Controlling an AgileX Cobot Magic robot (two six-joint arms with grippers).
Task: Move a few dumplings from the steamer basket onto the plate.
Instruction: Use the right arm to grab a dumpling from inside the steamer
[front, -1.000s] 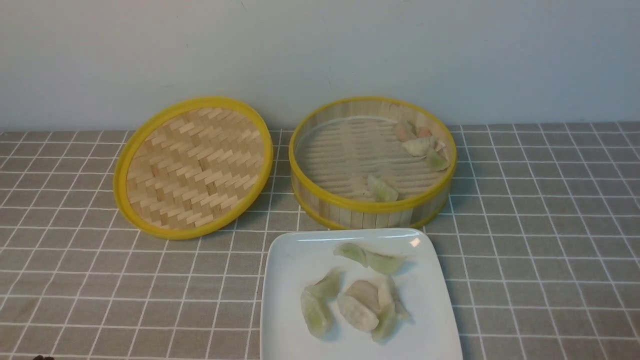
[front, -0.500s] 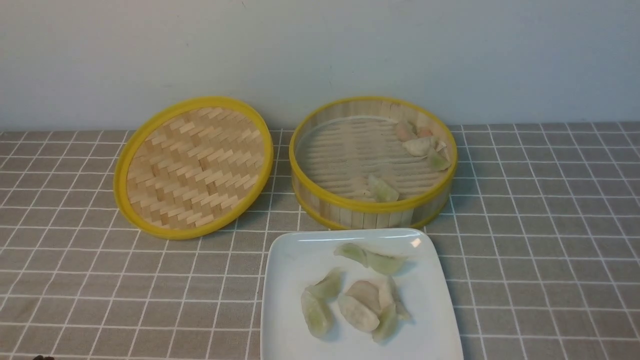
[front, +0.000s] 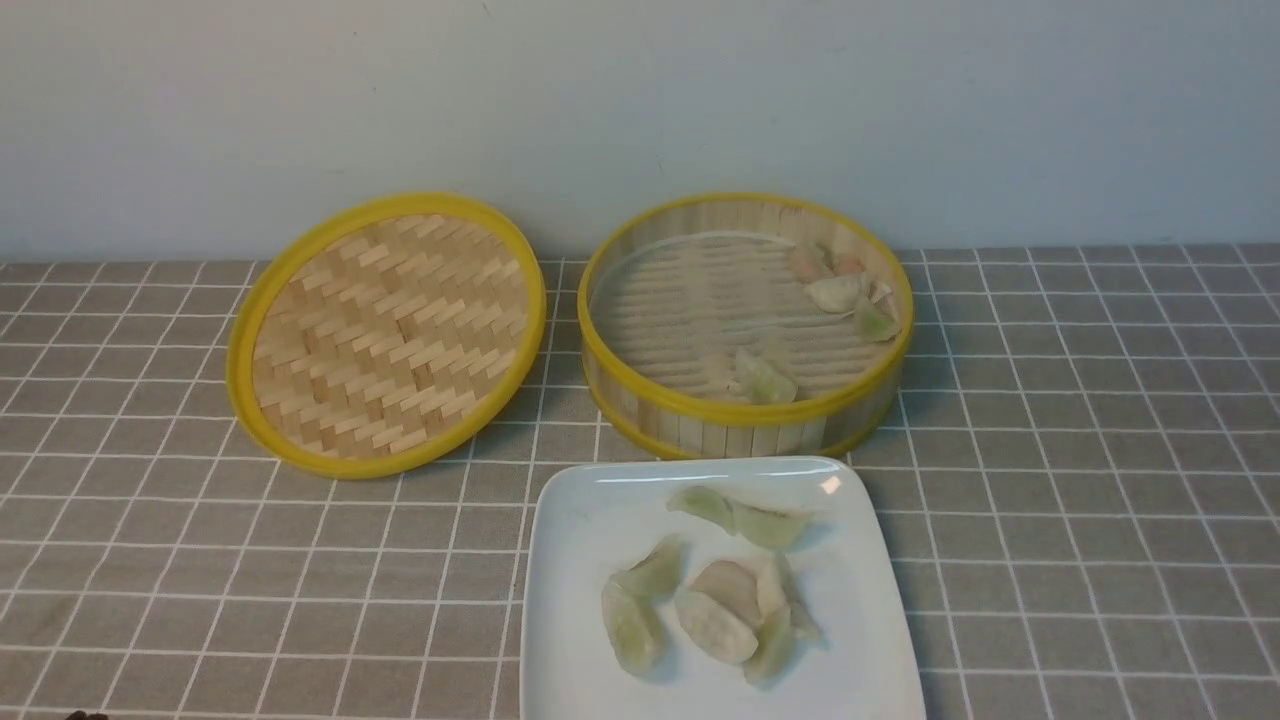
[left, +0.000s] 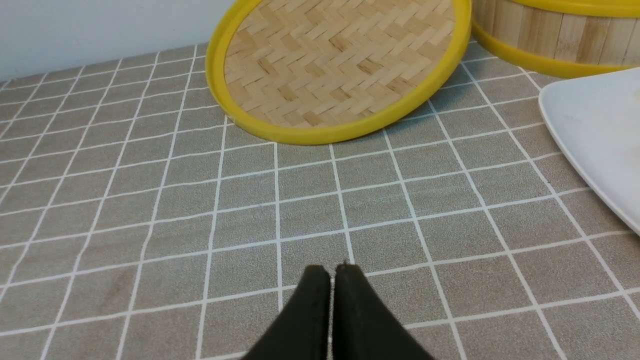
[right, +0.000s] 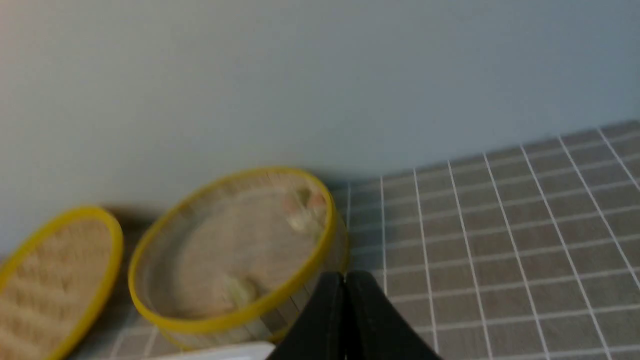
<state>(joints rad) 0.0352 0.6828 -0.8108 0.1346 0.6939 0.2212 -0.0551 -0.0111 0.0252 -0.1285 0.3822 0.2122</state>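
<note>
You find the steamer basket (front: 745, 425) just right of centre in the front view, standing on the checked surface (front: 1080, 500) close to the pale wall (front: 640, 100). Inside it, a small group of dumplings (front: 840, 290), pale green, whitish and pinkish, sits at the upper right of its floor against the far wall. One more pale green dumpling (front: 765, 378) lies by the near wall.

The plate (front: 870, 640) is at the bottom centre of the frame, just in front of the basket, and its lower edge is cut off by the frame. You see a loose cluster of dumplings (front: 715, 625) in its middle, mostly green and whitish. Two green ones (front: 745, 518) lie end to end nearer the basket.

The woven lid (front: 385, 335) lies left of centre, tilted, with its right edge close beside the basket. They do not touch.

In its own wrist view, your left tool (left: 332, 272) has its black fingers pressed together, gripping nothing, low over bare cloth with the lid beyond it. Your right tool (right: 345, 280) is likewise closed and empty, and its blurred view looks toward the basket and the wall.
</note>
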